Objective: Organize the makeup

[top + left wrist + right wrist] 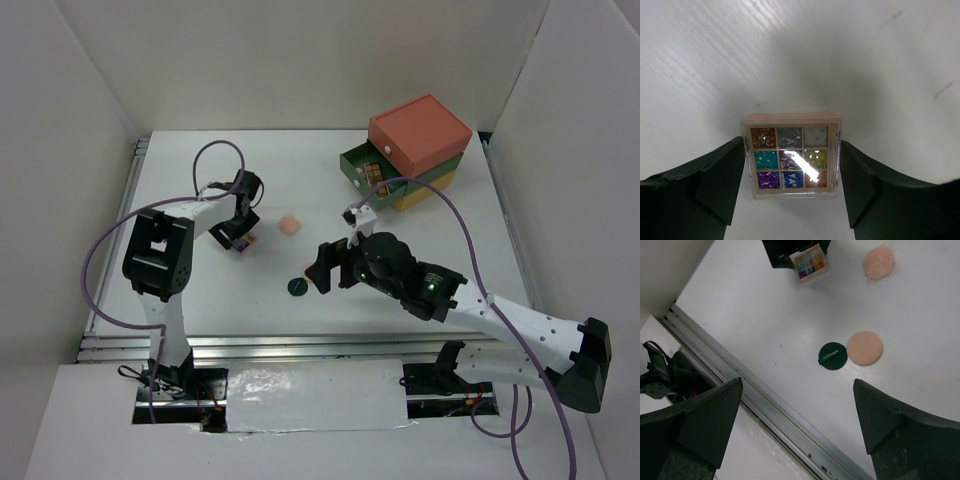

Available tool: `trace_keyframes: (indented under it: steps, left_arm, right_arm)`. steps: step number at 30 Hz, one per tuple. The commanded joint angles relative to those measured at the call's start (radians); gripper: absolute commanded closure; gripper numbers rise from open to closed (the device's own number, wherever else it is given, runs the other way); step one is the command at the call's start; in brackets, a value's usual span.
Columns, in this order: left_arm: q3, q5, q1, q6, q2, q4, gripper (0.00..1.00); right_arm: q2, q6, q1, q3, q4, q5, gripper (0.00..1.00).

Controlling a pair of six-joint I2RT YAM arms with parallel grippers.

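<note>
The left arm is folding at its elbow and reaching down to the white table [230,300], its left gripper [241,236] clamping the small square multicolour palette [790,157] by both side edges. The right arm is stretching low across from the right, its right gripper [796,390] hanging spread wide above the table near the dark green disc [832,356], which is touching a peach round compact [864,348].

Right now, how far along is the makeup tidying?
Early on. Done: the green drawer of the drawer box is open with something brownish inside, too small to identify. In hand: the left gripper is shut on the small square palette. Left: two peach compacts and the dark green disc lie on the table, near the open, empty right gripper.
</note>
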Motion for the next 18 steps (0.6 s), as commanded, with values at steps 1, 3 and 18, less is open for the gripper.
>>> trace_keyframes:
  steps: [1, 3, 18]
  left_arm:
    - [-0.042, 0.008, -0.058, 0.094, -0.091, 0.046, 0.81]
    - [-0.039, -0.038, -0.113, 0.147, -0.174, 0.058, 0.85]
    - [0.115, 0.334, -0.32, 0.488, -0.463, 0.387, 1.0]
  right_arm:
    - [-0.063, 0.009, 0.004, -0.018, 0.054, 0.06, 0.0]
    - [-0.047, 0.032, -0.008, -0.013, 0.043, 0.08, 0.0]
    - [-0.174, 0.208, -0.232, -0.22, 0.4, -0.102, 0.0]
